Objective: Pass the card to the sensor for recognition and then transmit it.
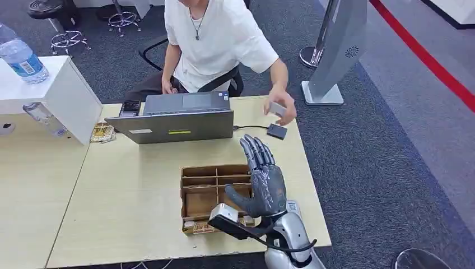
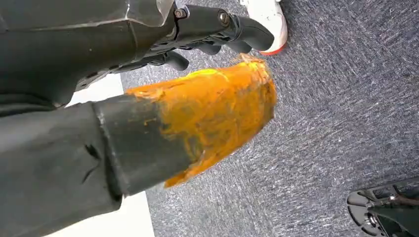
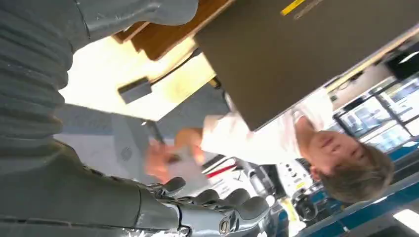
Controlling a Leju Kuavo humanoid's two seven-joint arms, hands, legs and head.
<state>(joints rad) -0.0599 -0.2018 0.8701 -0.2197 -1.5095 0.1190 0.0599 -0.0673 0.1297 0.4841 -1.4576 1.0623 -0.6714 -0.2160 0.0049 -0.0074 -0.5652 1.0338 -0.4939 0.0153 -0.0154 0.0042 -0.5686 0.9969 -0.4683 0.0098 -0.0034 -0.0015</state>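
The small pale rectangular card (image 1: 276,109) is in the person's hand (image 1: 284,110), held above the far right corner of the light wooden table (image 1: 129,202), at about one o'clock from the robot's right hand (image 1: 262,179). It looks thin, stiff and light — probably smooth plastic, so likely slippery on the faces and best pinched by a short edge between thumb and fingertips, leaving most of the flat face free for reading. Just below the card, at roughly five o'clock from the person's hand, a small dark square sensor pad (image 1: 276,131) lies flat on the table with a black cable running off toward nine o'clock. The right hand is raised over the table with the palm open and the fingers stretched apart toward twelve o'clock, holding nothing; my reading is that it is waiting to receive the card. Directly at nine o'clock of that hand sits a brown cardboard divider tray (image 1: 210,196) with several compartments. Beyond the tray, at eleven o'clock, a grey laptop (image 1: 176,119) stands open with its lid back toward the robot, and the person in a white shirt (image 1: 215,36) sits behind it. At the far ten o'clock a clear plastic water bottle (image 1: 21,58) rests on a white box (image 1: 53,92). Whether the left hand is spread or closed I cannot tell — its wrist view looks down at grey carpet.
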